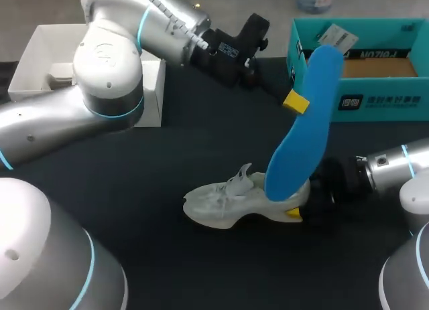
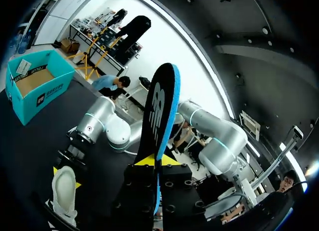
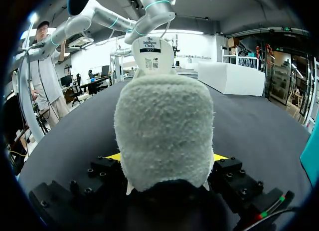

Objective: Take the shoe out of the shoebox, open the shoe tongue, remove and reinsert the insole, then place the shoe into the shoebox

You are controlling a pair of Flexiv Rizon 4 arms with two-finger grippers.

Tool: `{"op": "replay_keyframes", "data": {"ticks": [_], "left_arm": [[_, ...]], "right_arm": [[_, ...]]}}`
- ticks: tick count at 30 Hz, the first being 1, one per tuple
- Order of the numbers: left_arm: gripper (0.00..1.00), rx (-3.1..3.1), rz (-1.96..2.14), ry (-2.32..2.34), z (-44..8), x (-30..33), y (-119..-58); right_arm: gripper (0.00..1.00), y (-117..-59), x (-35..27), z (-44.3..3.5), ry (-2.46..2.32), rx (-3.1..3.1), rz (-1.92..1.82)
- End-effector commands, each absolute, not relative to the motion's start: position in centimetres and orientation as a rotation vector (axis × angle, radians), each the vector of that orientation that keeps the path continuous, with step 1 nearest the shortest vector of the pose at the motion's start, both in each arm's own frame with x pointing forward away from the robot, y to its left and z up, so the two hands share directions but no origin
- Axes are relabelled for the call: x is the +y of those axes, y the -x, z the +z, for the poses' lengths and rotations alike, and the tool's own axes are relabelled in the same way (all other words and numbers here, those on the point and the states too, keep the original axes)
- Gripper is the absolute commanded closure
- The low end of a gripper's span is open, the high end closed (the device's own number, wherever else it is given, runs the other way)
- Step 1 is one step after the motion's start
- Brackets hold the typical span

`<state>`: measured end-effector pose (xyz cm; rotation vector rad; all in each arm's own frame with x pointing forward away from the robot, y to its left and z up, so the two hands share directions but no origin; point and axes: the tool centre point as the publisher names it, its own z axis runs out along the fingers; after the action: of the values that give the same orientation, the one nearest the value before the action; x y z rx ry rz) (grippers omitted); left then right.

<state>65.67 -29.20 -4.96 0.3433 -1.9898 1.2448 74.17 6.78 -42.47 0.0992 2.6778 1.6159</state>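
A white shoe (image 1: 224, 201) lies on the black table with its toe to the left. My right gripper (image 1: 298, 209) clamps its fuzzy heel (image 3: 164, 126) from both sides, the yellow tips (image 3: 112, 156) pressed against it. A blue insole (image 1: 305, 136) stands steeply upright in the air, with its lower end well above the shoe. My left gripper (image 1: 296, 101) is shut on the insole's edge partway up. In the left wrist view the insole (image 2: 159, 106) rises from between the closed fingers (image 2: 144, 161), and the shoe (image 2: 64, 188) lies below. The teal shoebox (image 1: 375, 102) stands open at the back right.
A white open box (image 1: 40, 62) sits at the back left, partly behind my left arm. The teal shoebox also shows in the left wrist view (image 2: 37, 84), with a paper tag inside it.
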Motion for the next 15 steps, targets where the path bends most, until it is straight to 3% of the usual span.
{"op": "replay_keyframes", "data": {"ticks": [1,15], "left_arm": [[1.00,-1.940,1.365,-0.347,-4.8,-27.6,-64.8],[1.00,-1.891,1.453,-0.184,-2.0,-25.9,-62.2]], "right_arm": [[1.00,-74.1,6.8,-42.9,-0.100,2.680,1.612],[1.00,-74.1,6.8,-42.9,-0.100,2.680,1.612]]}}
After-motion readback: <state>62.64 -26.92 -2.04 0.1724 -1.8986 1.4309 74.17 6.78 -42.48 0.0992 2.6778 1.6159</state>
